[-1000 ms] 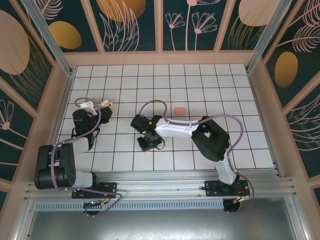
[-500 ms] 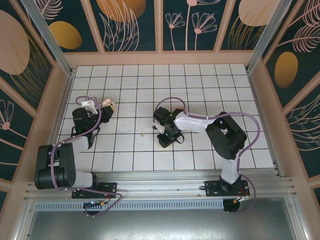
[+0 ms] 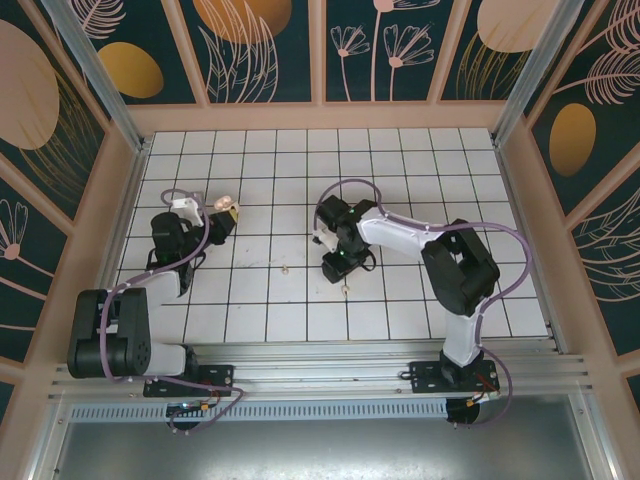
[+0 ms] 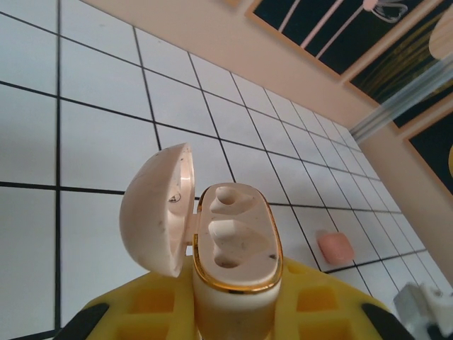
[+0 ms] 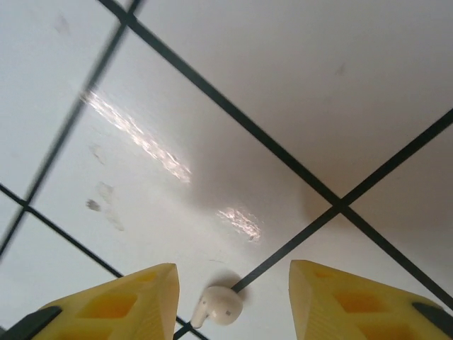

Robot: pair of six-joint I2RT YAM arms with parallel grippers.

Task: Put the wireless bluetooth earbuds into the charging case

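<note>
The right tool (image 5: 233, 294) has its two yellow fingers (image 5: 120, 304) spread apart and grips nothing. A cream earbud (image 5: 219, 308) lies on the white desk (image 5: 283, 85) in the gap between them. From above, this earbud (image 3: 346, 288) sits just beside the tool on the near side. A second cream earbud (image 3: 284, 268) lies on the tiles further left, between the two arms. The left tool (image 4: 233, 308) squeezes the cream charging case (image 4: 237, 244) tight. The case stands up, with its lid (image 4: 159, 209) flipped back to one side. A small pink block (image 4: 335, 246) lies on the desk behind it.
</note>
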